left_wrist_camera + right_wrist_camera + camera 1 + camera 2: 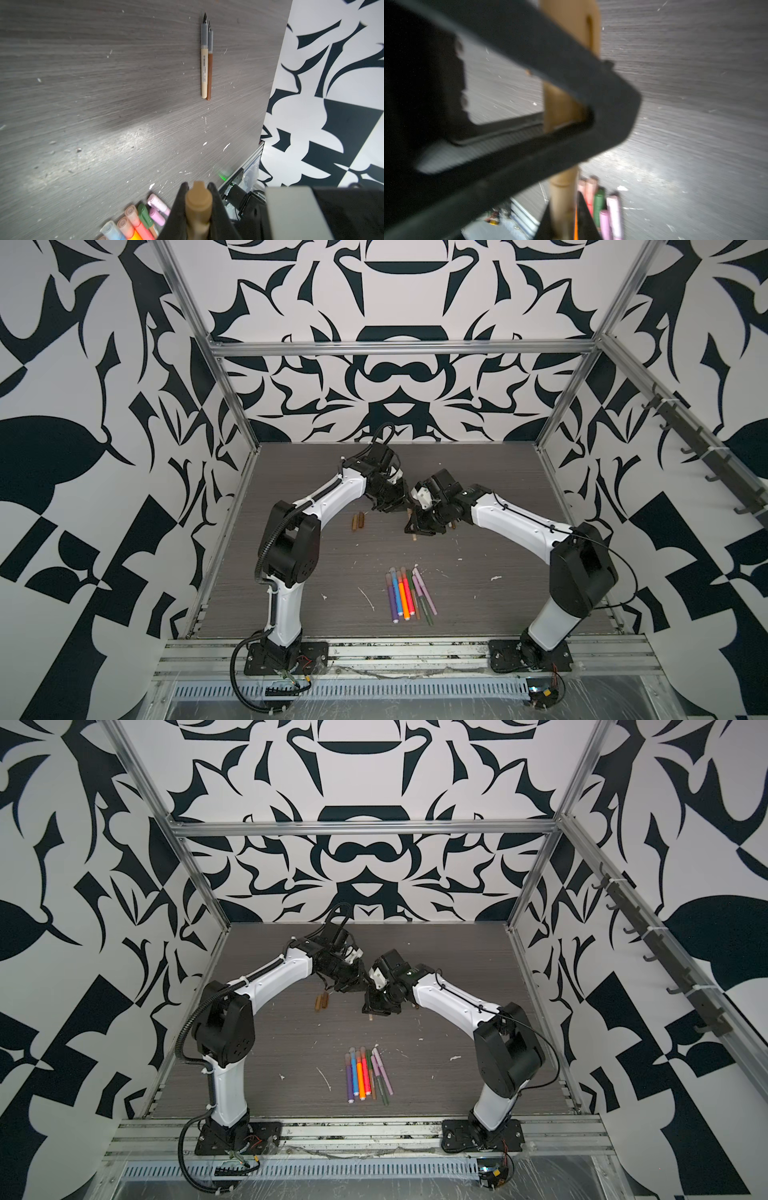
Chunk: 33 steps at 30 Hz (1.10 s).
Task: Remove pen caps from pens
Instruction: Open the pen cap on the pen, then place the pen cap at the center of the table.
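Two pincers hold the tan pen [562,195] above the surface [478,593], 12 o'clock from the capped pens [401,597], left pincer [198,185] clamping its cap [198,200], right pincer [564,220] its barrel; pull straight apart, coaxially.

Blurred tan pen [562,197], ends cropped

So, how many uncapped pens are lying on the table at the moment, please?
2: a tan pen and a brown pen side by side on the table, away from the capped bunch. Others may be hidden.
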Tool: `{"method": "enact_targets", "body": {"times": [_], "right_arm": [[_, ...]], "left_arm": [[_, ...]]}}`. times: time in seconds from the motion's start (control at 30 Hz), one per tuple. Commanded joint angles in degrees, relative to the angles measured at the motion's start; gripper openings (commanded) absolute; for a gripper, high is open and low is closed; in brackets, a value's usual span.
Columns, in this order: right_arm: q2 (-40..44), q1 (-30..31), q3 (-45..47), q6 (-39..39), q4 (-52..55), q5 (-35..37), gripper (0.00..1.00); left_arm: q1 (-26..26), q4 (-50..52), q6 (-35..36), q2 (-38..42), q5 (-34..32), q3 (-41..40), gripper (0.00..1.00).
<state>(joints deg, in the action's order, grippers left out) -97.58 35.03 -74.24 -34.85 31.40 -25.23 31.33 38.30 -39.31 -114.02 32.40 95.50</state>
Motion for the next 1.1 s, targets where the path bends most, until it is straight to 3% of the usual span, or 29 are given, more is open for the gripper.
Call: {"method": "enact_targets", "body": {"times": [0.0,0.13,0.37,0.5,0.63,0.73,0.9,1.07], "right_arm": [[0.59,-0.26,-2.10,-0.14,-0.40,0.45,0.00],[2.47,0.17,0.94,-1.51,-1.12,0.80,0.00],[8.60,4.78,12.80,-11.04,-9.94,-0.23,0.00],[9.25,6.19,15.49,-14.28,-13.63,-0.15,0.00],[9.69,6.19,14.35,-13.05,-12.44,0.93,0.00],[9.43,6.19,13.26,-12.12,-10.85,1.84,0.00],[8.78,5.63,12.17,-9.62,-8.68,2.43,0.00],[7.71,4.47,10.65,-7.39,-7.14,1.69,0.00]], "left_arm": [[-1.05,-0.43,-0.94,-0.63,1.81,-0.44,0.00],[-5.37,-0.13,-0.57,-3.58,2.42,3.14,0.00],[-14.26,14.05,3.36,-15.92,-5.29,29.54,0.00],[-16.67,16.71,3.43,-19.55,-5.24,37.43,0.00],[-17.39,17.12,4.97,-19.14,-6.90,36.22,0.00],[-17.53,21.72,10.46,-17.96,-12.79,34.89,0.00],[-18.64,21.32,17.27,-9.41,-22.39,18.16,0.00],[-20.06,17.92,18.91,-2.28,-25.08,2.70,0.00]]}}
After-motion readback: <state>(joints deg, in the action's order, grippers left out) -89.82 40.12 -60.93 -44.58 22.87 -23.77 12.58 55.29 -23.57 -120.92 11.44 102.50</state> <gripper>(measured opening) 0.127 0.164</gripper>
